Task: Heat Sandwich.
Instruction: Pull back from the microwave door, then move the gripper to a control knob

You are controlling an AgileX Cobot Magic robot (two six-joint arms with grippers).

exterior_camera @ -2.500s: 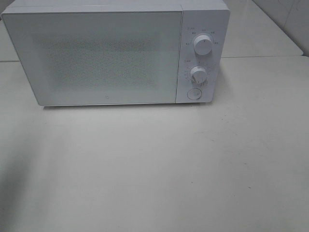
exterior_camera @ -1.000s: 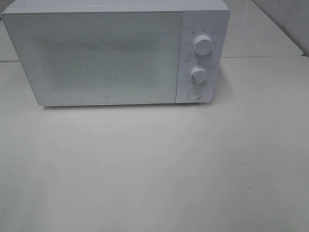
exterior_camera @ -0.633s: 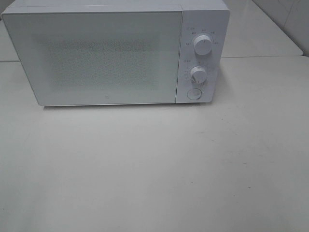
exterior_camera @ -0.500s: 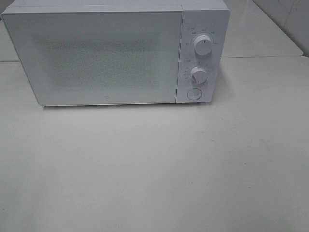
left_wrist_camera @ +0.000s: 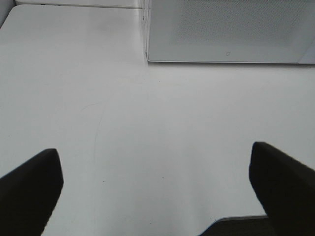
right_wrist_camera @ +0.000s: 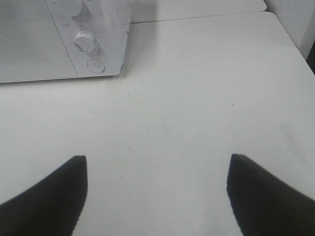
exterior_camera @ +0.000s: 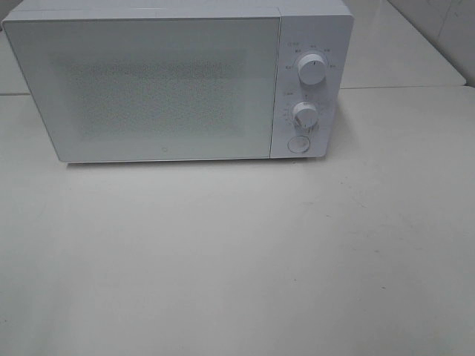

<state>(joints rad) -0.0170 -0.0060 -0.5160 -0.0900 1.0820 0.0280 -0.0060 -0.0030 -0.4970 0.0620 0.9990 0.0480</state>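
Nothing is shifting since the earlier high views: the microwave is sitting exactly where it was, and its door is staying shut and flush with the front.

On the microwave's control panel, the upper knob is standing above the lower knob, and the round button is sitting just beneath them. The pale table is stretching out in front of the microwave.

The left gripper is hovering over the table in front of the microwave, facing the door's corner on the side away from the knobs. Its dark fingers are standing spread wide apart, released, with only table surface showing between them. They are touching nothing.

The right gripper is hovering in front of the microwave on the control-panel side, with the lower knob and the round button showing ahead of it. Its fingers are likewise standing well apart, released, and they are grasping nothing.

The sandwich is not showing in any of the three views. With the door's frosted front hiding what lies behind it, I cannot tell where the sandwich is lying.
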